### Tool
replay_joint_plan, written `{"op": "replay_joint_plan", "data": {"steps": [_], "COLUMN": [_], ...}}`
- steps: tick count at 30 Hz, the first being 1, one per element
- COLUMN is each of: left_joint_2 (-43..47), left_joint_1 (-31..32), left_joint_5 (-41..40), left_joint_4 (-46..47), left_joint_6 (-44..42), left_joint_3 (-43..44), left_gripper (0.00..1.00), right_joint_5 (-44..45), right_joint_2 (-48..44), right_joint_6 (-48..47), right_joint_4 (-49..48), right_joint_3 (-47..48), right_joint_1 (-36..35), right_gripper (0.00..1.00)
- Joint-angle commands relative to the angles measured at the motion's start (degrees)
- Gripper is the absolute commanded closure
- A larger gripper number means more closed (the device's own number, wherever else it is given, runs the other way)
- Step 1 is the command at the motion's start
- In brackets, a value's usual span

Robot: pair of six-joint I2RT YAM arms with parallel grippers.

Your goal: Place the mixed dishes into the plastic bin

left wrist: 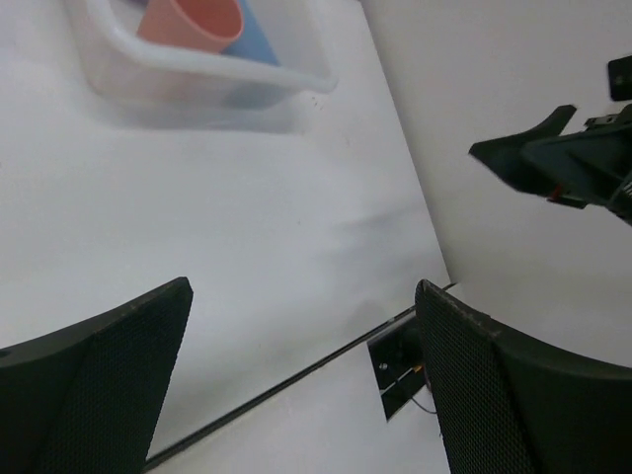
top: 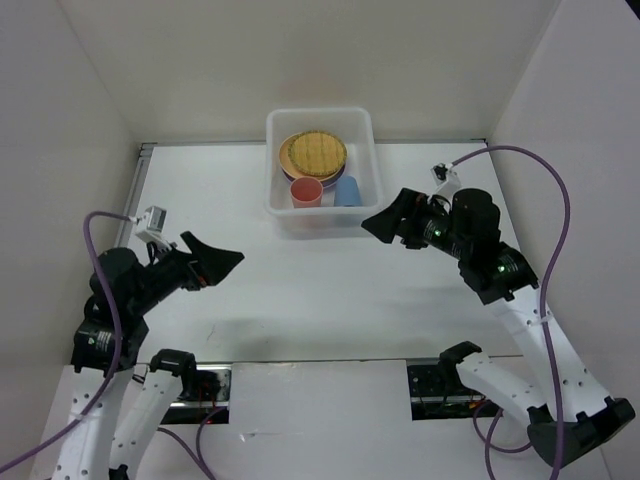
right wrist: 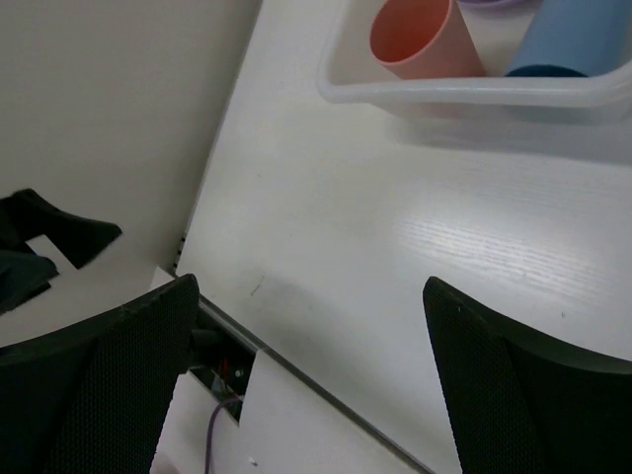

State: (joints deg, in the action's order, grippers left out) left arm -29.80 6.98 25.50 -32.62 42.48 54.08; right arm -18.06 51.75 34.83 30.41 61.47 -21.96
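Left gripper (top: pixel 222 266) first: its two mesh-faced fingers (left wrist: pixel 109 385) are spread wide with nothing between them, hanging over the white table (top: pixel 330 290) on the near left. The right gripper (top: pixel 383 215) tells the same story, jaws wide apart and empty. It is poised near the near right corner of the plastic bin (top: pixel 320 216) but not touching it. The bin sits at the far middle of the table with the dishes inside. The tan woven-grid plate (top: pixel 316 151) tops a stack at the back, and a lavender plate edge (top: pixel 337 174) peeks out beneath it. In front, the pink-red cup (top: pixel 306 192), mouth up, and the blue cup (top: pixel 347 190) stand side by side against the near wall. Purple cables (top: pixel 560 200) loop off both arms.
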Motion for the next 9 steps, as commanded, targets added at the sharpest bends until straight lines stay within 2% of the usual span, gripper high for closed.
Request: {"op": "replay_joint_plan", "data": {"steps": [1, 9], "left_joint_2": [8.69, 17.75], "left_joint_1": [0.14, 0.14], "left_joint_5": [1.14, 1.4], "left_joint_4": [10.74, 9.51], "left_joint_6": [4.36, 6.21], "left_joint_3": [-5.29, -9.61], "left_gripper": [0.0, 0.0], "right_joint_5": [0.66, 1.19], "right_joint_2": [-2.97, -2.07], "right_joint_6": [1.29, 1.55], "right_joint_4": [-11.51, -14.84], "right_joint_3": [-4.5, -8.38], "right_joint_1": [0.25, -1.24], "right_gripper": [0.01, 0.01]}}
